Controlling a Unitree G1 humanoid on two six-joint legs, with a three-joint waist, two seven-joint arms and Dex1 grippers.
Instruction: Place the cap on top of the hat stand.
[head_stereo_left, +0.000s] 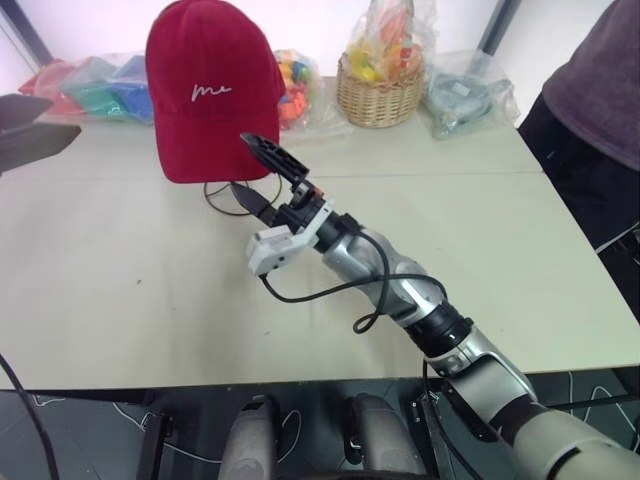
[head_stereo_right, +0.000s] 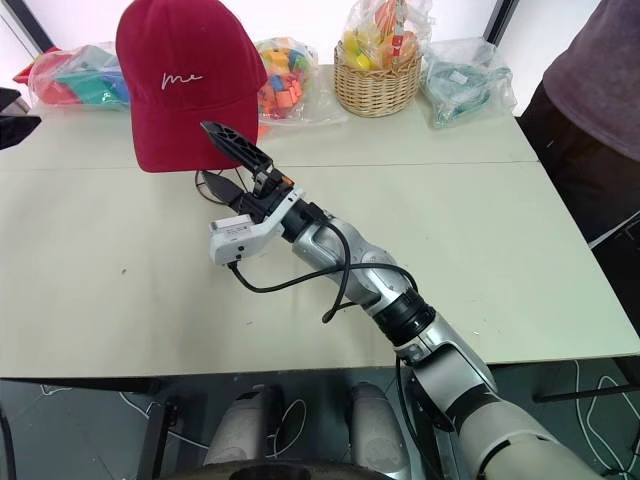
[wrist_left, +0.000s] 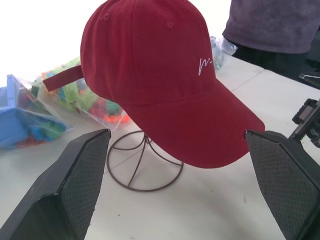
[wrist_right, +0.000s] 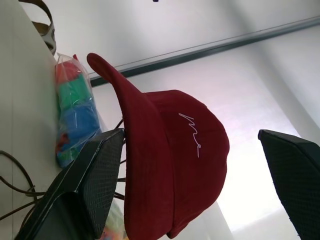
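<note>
Right gripper (head_stereo_left: 258, 172): two black fingers spread wide, holding nothing, just in front of and below the brim of the dark red fabric baseball cap (head_stereo_left: 208, 85) with white cursive embroidery. Cap seated on the thin dark wire hat stand (wrist_left: 145, 165), crown upright, brim angled down toward this gripper, stem and round ring base showing beneath. Left gripper (wrist_left: 175, 175) also parted and empty, off to the cap's side, farther away. Judged: placement done; next move a straight retreat back along the brim's axis, clear of the brim.

Beyond, a woven wicker basket (head_stereo_left: 377, 96) with wrapped colourful items, and clear plastic bags (head_stereo_left: 95, 85) of bright toys.
</note>
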